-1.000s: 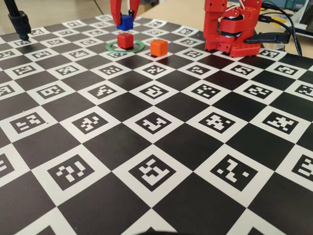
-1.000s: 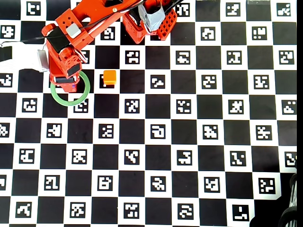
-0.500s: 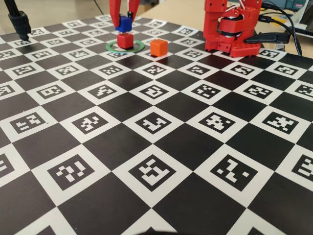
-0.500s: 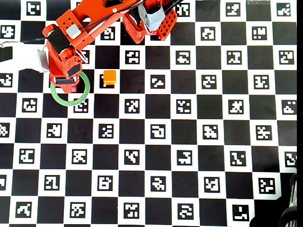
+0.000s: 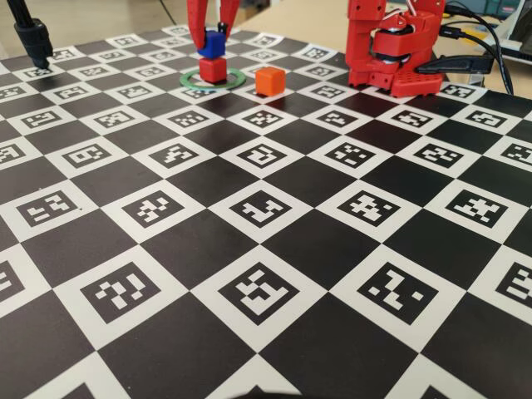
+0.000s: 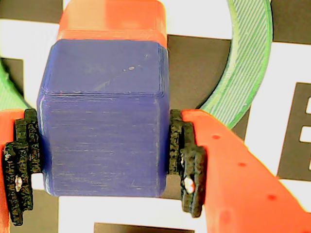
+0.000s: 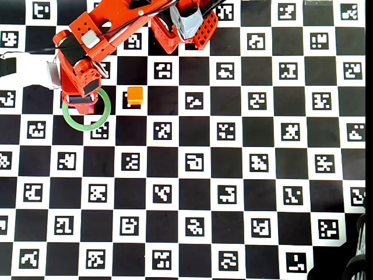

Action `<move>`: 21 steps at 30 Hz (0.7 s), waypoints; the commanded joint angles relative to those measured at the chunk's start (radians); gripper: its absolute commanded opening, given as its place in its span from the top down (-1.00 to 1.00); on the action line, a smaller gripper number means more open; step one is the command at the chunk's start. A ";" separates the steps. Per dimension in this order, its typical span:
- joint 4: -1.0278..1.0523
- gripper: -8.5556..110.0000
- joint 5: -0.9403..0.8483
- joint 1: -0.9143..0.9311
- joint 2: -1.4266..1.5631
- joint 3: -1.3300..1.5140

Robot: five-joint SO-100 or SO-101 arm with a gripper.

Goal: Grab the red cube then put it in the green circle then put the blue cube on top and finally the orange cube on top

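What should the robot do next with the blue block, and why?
Probably open the gripper a little. The blue cube looks like it sits right on the red cube inside the green circle, and the pads are clamped on its sides. If a gap remains, lower first.

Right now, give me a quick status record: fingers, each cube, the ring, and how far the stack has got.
fingers: gripper shut on the blue cube, pads on two opposite sides
blue cube: held directly above the red cube; contact unclear
red cube: inside the green circle
green circle: flat on the board
orange cube: on the board, right of the ring in the fixed view
stack: first level placed
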 commanded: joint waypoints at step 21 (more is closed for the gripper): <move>-0.031 0.81 0.002 0.011 0.011 0.008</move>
